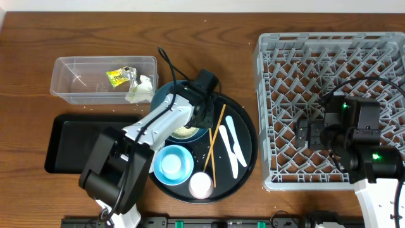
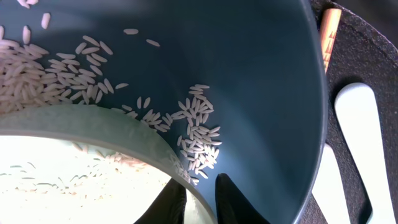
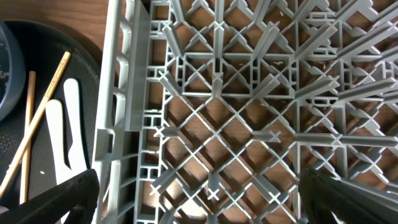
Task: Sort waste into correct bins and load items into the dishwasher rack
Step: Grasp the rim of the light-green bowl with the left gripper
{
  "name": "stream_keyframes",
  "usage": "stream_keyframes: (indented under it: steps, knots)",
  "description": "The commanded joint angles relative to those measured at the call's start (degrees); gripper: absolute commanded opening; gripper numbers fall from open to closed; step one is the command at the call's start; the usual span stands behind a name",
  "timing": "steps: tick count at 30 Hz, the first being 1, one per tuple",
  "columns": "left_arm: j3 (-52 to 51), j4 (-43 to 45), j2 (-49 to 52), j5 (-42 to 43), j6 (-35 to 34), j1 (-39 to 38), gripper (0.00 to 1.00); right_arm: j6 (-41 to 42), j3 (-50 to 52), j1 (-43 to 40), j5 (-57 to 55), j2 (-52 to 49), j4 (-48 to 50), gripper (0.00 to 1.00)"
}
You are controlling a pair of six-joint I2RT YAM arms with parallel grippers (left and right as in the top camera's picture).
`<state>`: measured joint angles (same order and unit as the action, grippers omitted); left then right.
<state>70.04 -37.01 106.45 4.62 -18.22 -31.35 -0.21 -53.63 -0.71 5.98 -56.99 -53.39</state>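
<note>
the left claw (image 2: 199,186) pinches the rim of the pale-green bowl (image 2: 74,174), one finger inside, one outside, likely to lift it clear of the rice grains (image 2: 199,134) in the blue dish (image 2: 249,74) at the left edge of the round black tray (image 1: 243,164). the right claw (image 3: 199,208) hangs spread and empty over the dishwasher rack (image 3: 217,93), well apart from the bowl.

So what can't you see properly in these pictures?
- Overhead: the left arm covers most of the blue dish.
- Left wrist: the pale-green bowl runs off the bottom edge; unclear whether the left gripper pinches its rim.
- Right wrist: chopsticks and white utensils are cut off by the edge.
- Overhead: the wrapper print is too small to read.
</note>
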Motion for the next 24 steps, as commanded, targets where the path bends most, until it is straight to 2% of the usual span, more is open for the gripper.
stream_keyframes:
  steps: [1,14,15,16,24]
  knots:
    - [-0.57,0.04,0.81,-3.15,-0.13,-0.85,0.19,0.59,-1.05,0.90,0.48,0.09,-0.26,0.99]
    - [-0.94,0.26,0.83,-8.15,-0.13,-2.82,0.19,0.59,-1.05,0.90,0.46,0.09,-0.26,0.99]
    - [-0.98,0.24,0.85,-8.22,-0.13,-2.82,0.21,0.59,-1.07,0.90,0.48,0.09,-0.28,0.99]
    - [-1.16,0.28,0.85,-8.37,-0.15,-2.82,0.27,0.57,-1.07,0.90,0.48,0.09,-0.28,0.99]
    - [-1.64,0.42,3.06,-8.35,-0.13,-2.82,0.30,0.57,-1.07,0.90,0.46,0.09,-0.46,0.99]
